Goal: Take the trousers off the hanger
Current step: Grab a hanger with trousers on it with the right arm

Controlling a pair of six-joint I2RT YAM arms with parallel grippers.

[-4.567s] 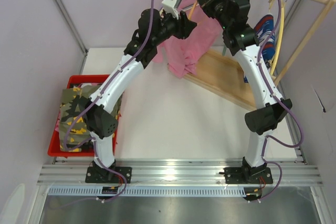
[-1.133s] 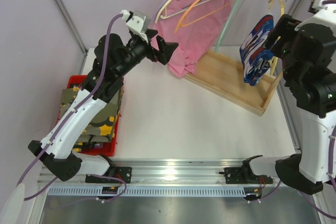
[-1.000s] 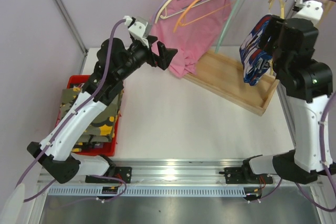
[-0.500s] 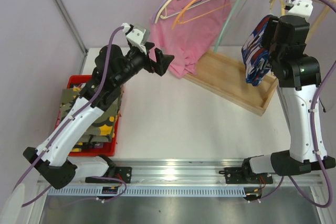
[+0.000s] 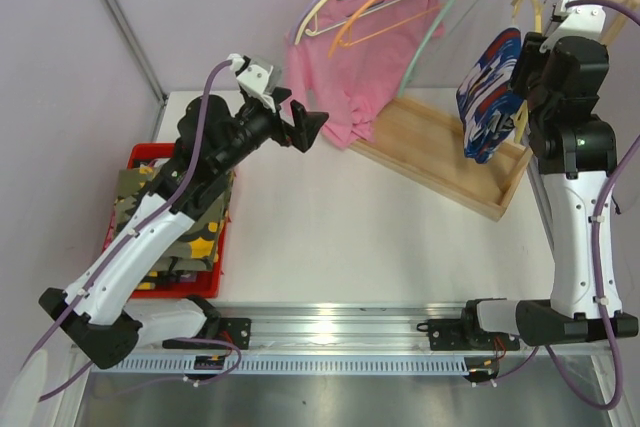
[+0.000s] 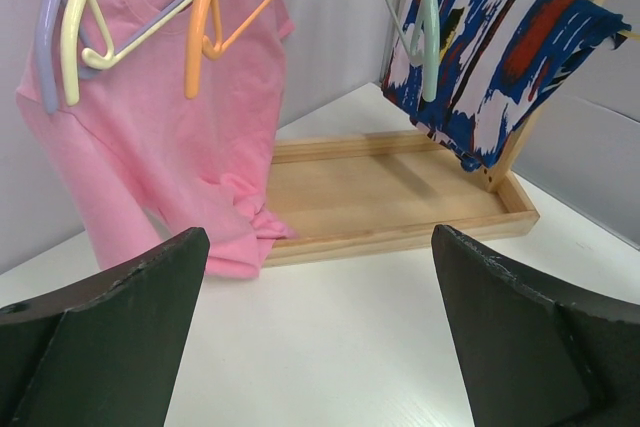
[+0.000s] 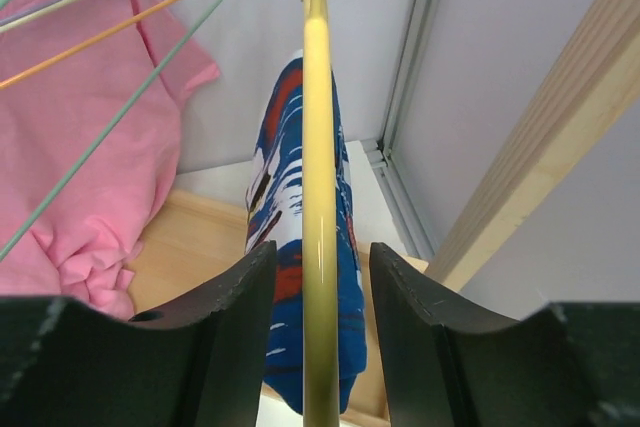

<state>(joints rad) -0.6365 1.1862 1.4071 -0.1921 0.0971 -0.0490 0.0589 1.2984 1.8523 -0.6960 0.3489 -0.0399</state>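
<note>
While straddling the hanger [image 7: 318,147] with spread right gripper [image 7: 321,259], clamp firmly, then tug the trousers [image 7: 283,182] using the likewise-spread left gripper [image 6: 318,239].

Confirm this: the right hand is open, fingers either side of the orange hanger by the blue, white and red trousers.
Wrong hanger: the right wrist view shows the open right hand with fingers either side of the yellow hanger by the blue, white and red trousers. The orange hanger is by the pink T-shirt.
</note>
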